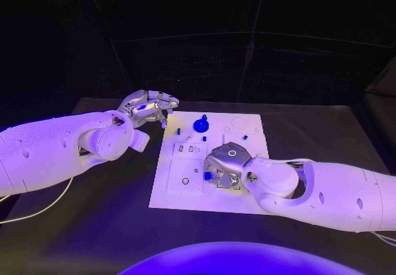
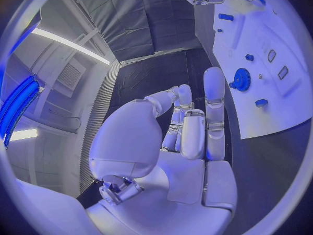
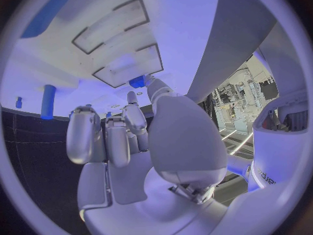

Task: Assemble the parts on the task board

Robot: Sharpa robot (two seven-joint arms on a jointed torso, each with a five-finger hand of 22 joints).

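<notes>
Gear (image 1: 201, 124) seated on the task board (image 1: 169, 195), small parts loose; right hand (image 1: 224, 166) pinching a blue piece (image 3: 137, 81), left hand (image 1: 149, 107) curled empty

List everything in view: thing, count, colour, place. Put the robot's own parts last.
Table: one, black, under everything.
Task board: one, white plate, middle of the table.
Gear: one, blue, round and toothed, at the board's far end.
Small parts: several, blue, scattered over the far half of the board; exact count unclear.
Part at fingertip: one, blue, at the right hand's fingertip by a rectangular recess; whether it is pinched cannot be told.
Left hand: one, silver, off the board's far left corner, fingers curled, nothing visibly held.
Right hand: one, silver, over the board's near middle.
</notes>
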